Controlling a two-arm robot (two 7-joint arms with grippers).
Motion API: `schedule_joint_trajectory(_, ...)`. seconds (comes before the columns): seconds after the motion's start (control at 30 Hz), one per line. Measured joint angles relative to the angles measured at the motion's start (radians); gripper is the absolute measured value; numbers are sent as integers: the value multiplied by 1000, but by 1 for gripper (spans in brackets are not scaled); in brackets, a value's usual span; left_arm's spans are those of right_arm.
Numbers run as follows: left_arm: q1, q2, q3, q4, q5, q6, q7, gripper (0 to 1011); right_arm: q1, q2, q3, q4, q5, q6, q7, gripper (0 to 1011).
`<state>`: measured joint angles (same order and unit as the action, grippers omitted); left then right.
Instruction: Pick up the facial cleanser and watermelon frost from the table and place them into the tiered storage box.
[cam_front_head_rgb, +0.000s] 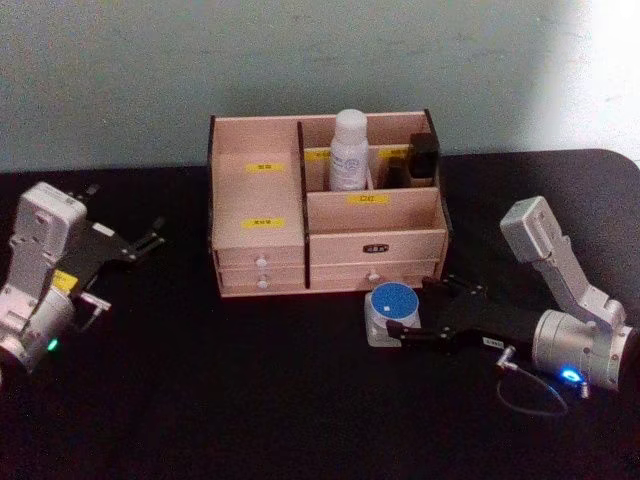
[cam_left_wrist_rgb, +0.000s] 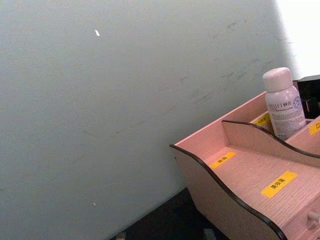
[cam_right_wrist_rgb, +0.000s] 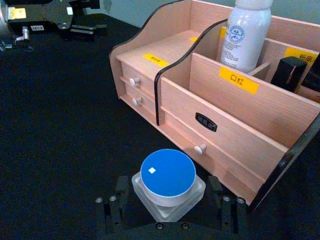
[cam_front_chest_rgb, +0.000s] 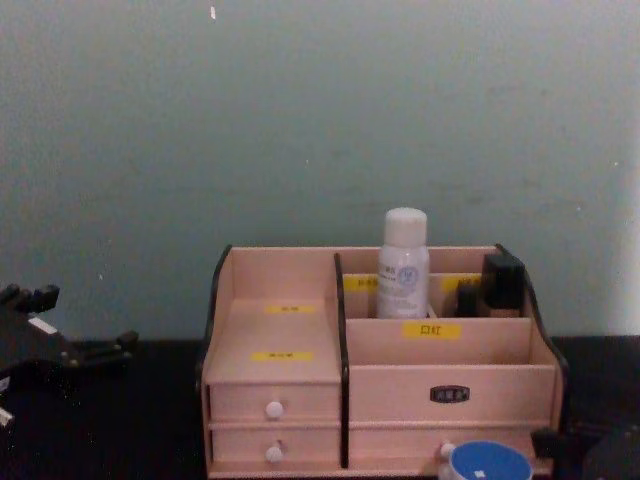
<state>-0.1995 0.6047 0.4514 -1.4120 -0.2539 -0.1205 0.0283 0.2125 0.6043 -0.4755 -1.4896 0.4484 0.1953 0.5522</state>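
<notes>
Right arm comes in from the lower right of the head view, forearm lying low over the black table (cam_front_head_rgb: 250, 400), wrist pointing left. Right gripper (cam_front_head_rgb: 412, 310) is down at tabletop level, jaws released, one finger either side of the watermelon frost (cam_front_head_rgb: 392, 312), a squat clear jar with a blue lid. The wrist view shows narrow gaps at both sides.

The jar sits on the table, centre-right, just in front of the lower drawers of the tiered storage box (cam_front_head_rgb: 260, 235). Facial cleanser (cam_front_head_rgb: 351, 150), a white bottle, stands upright in a rear compartment, upper centre.

Left gripper (cam_front_head_rgb: 148, 243) is parked at the left edge, pointing toward the box. Its jaws are open.
</notes>
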Motion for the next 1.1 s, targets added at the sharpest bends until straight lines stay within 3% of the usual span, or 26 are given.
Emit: schedule_joint_trajectory(1.1, 0, 0, 0, 0, 0, 0, 0, 1001, 52, -39, -37, 57, -12, 13, 7, 1002)
